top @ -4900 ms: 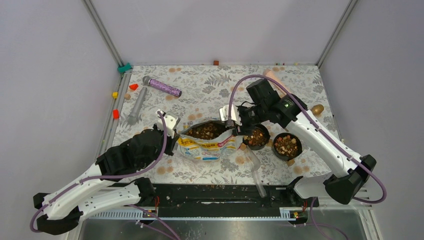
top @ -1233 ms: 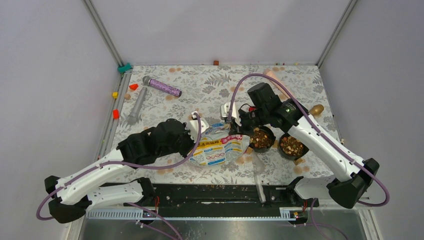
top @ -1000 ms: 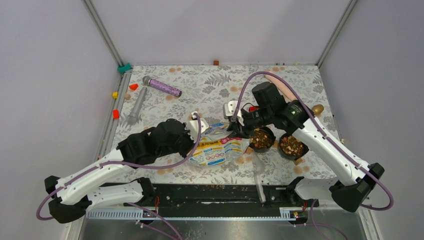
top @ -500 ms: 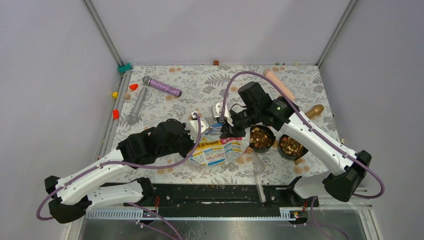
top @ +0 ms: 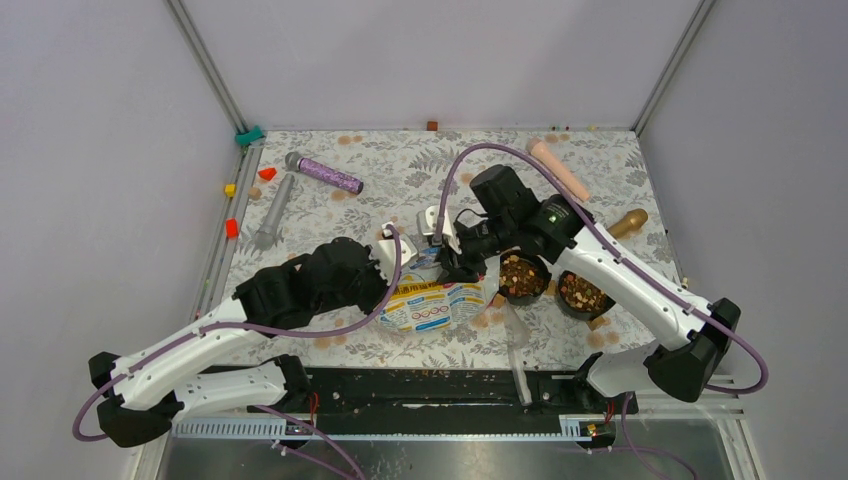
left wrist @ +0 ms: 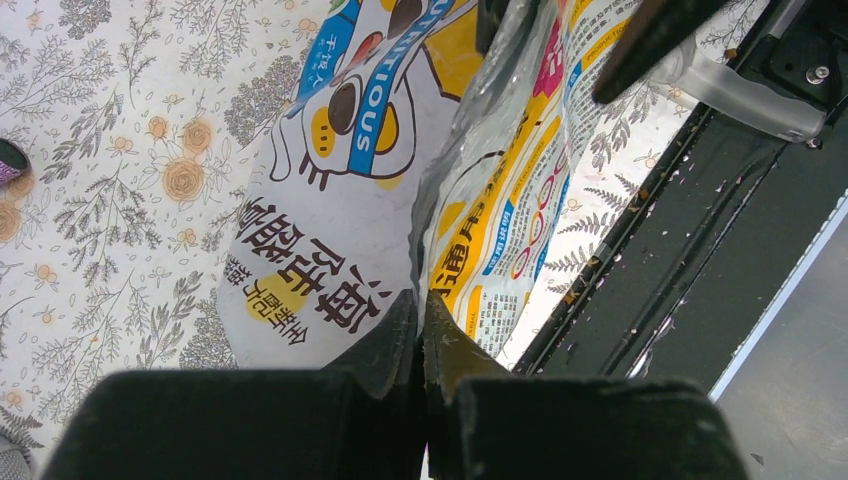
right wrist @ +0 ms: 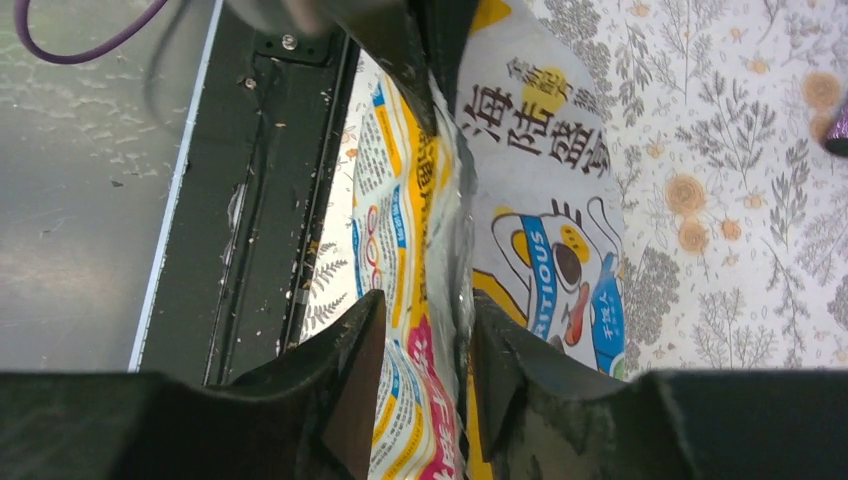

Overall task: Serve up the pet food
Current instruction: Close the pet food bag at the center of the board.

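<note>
Left wrist view shows my left pincer (left wrist: 420, 310) pinching the pet food bag (left wrist: 320, 200) edge, while my right pincer (right wrist: 428, 305) straddles it opposite, grip unclear.

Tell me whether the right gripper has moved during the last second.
Yes. The right gripper shifted left, away from the bowl beside the bag.

The food bag (right wrist: 540, 180) reads "海陆盛宴" and "…TIOUS".
</note>
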Controlling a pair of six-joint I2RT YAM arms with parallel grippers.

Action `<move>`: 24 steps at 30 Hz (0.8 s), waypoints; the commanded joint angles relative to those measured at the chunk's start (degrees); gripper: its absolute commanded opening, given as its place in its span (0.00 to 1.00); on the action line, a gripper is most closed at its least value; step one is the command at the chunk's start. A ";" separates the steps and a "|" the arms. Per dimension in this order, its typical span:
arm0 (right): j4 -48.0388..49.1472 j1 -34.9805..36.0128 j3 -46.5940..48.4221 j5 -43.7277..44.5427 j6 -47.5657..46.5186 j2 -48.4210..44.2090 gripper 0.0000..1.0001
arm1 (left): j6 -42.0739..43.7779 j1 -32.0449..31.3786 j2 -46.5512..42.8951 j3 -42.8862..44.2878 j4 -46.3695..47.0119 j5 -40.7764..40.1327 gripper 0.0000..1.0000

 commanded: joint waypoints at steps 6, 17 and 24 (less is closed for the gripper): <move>5.93 4.55 0.24 -0.85 2.17 2.60 0.45 | -0.33 0.91 -3.57 1.22 3.88 -0.57 0.00; 7.98 5.42 0.79 6.09 4.49 3.94 0.00 | -0.29 1.02 -5.01 0.66 4.46 0.67 0.00; -2.06 5.42 4.02 11.84 -1.03 4.21 0.44 | -0.29 1.17 -5.29 0.57 4.46 0.36 0.00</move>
